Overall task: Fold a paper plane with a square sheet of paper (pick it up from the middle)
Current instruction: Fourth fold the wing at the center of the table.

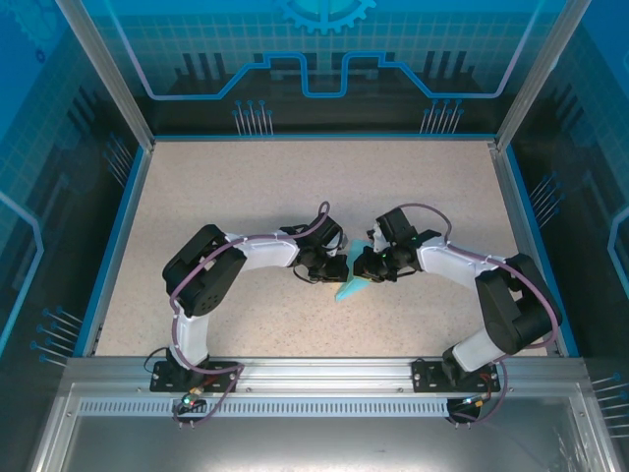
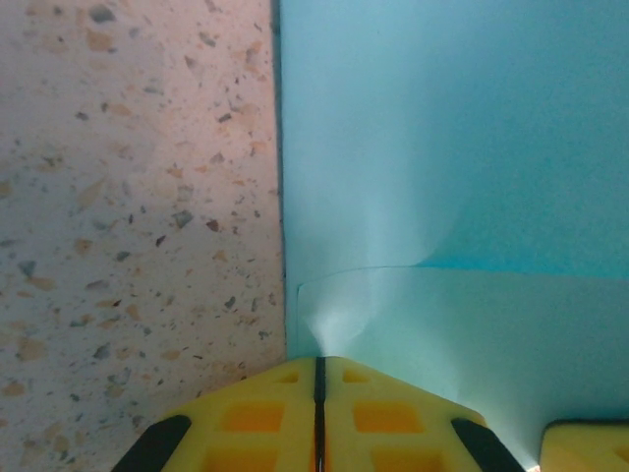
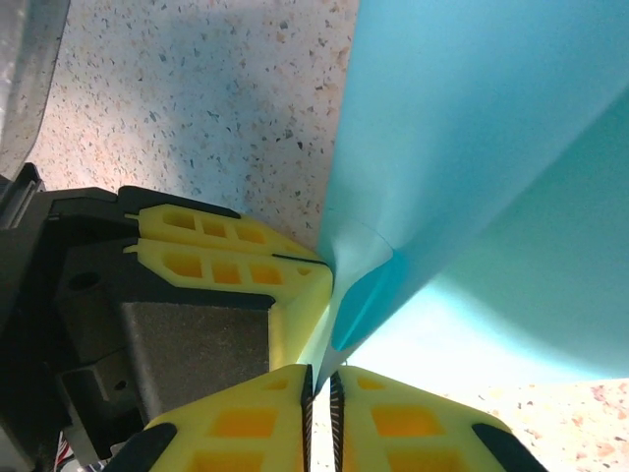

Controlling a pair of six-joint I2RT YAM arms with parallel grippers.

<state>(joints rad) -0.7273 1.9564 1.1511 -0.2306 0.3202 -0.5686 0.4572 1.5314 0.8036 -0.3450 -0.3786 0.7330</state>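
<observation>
Your square sheet of paper (image 1: 351, 289) is nr bench centre, a touch toward 5 o'clock in the top view. It's light blue, w/ a pointed bit poking out at 6 o'clock below the two claws. From the left wrist cam, one layer's edge lies across another and a pucker runs into the pinch.

Left claw (image 1: 340, 267) comes in from 9 o'clock. Its yellow fingertips (image 2: 256, 418) are pressed together, clamped on the sheet's edge. Right claw (image 1: 360, 267) comes in from 3 o'clock, tips almost touching the left one. It's part open round the sheet, w/ just a thin slit between the pads where the paper passes thru.

Under it all, the bench (image 1: 246, 197) is a pale beige speckled top, terrazzo-like. A blue rim (image 1: 116, 236) runs round its 9, 12 and 3 o'clock sides. At 6 o'clock there's a metal rail (image 1: 324, 372) w/ both arm bases bolted on.

Round the bench are aluminium posts (image 1: 106, 74) and see-thru blue-tinted walls (image 1: 324, 49). The walls carry printed circuit lines, plus a gear graphic at 12 o'clock.
</observation>
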